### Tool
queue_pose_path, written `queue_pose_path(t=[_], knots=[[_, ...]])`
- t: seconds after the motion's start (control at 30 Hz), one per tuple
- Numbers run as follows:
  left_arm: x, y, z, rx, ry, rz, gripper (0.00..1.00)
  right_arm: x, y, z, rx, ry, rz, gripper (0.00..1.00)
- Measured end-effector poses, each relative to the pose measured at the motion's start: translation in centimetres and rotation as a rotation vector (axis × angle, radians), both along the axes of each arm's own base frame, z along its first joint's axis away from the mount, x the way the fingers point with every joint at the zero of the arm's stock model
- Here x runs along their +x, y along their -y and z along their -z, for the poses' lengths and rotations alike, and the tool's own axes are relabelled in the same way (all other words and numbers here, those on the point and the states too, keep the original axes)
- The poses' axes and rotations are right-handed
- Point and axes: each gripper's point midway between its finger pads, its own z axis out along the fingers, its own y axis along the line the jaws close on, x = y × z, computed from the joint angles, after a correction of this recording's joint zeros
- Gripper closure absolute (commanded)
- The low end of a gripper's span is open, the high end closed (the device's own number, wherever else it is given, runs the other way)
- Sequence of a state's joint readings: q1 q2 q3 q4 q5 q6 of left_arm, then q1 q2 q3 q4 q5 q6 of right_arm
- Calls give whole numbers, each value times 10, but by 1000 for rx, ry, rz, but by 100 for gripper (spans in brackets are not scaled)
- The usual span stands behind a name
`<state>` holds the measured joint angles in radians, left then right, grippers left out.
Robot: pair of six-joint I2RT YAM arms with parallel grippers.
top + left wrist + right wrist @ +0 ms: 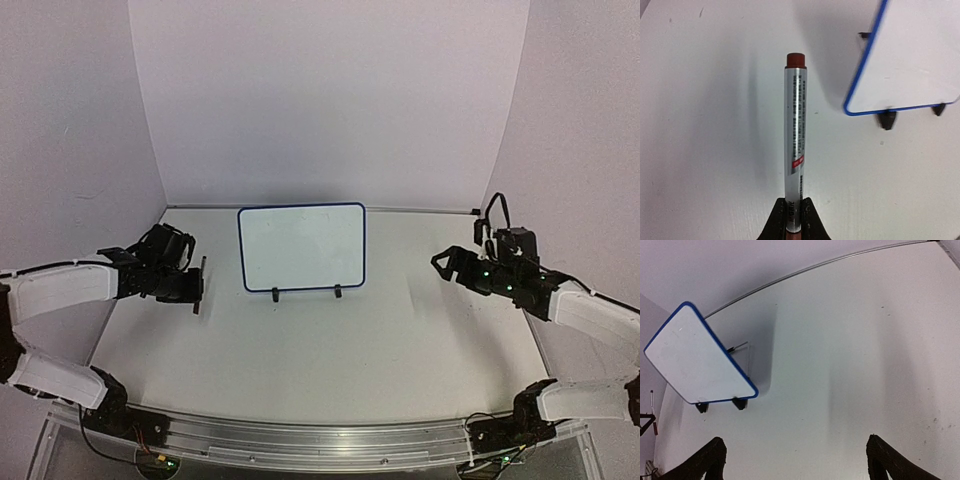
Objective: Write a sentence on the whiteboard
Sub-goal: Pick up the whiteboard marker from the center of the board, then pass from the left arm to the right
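Left gripper clamped on a silver red-capped marker, at the left side of the desk, right gripper spread wide at the right, whiteboard upright on its feet mid-desk between them

The whiteboard is showing a smooth white face inside a blue, plastic-looking frame. The marker is gleaming with a silvery, metallic barrel and a duller red cap. The surface is looking matt white and faintly speckled. The near rail is shining like brushed metal.
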<state>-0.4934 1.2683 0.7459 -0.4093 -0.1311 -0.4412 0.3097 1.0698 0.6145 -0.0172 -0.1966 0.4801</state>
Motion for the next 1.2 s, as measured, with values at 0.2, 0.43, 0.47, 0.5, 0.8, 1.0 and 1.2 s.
queue_pose_path(t=[0.2, 0.43, 0.47, 0.5, 0.8, 1.0, 1.2], knots=[[-24, 27, -52, -102, 165, 124, 100, -11, -78, -12, 65, -51, -239, 7], [-58, 69, -69, -216, 190, 332, 100, -27, -175, -18, 143, -153, -522, 8], [-65, 78, -69, -223, 182, 374, 100, -31, -187, -19, 158, -164, -559, 9], [-71, 87, -68, -230, 173, 415, 100, -34, -199, -22, 175, -176, -595, 11], [-116, 169, -82, -286, 133, 761, 100, -56, -262, -43, 323, -277, -852, 20], [-130, 200, -85, -321, 103, 902, 100, -79, -278, -34, 355, -356, -958, 37], [-139, 217, -80, -350, 45, 988, 100, -100, -288, -31, 372, -409, -1038, 53]])
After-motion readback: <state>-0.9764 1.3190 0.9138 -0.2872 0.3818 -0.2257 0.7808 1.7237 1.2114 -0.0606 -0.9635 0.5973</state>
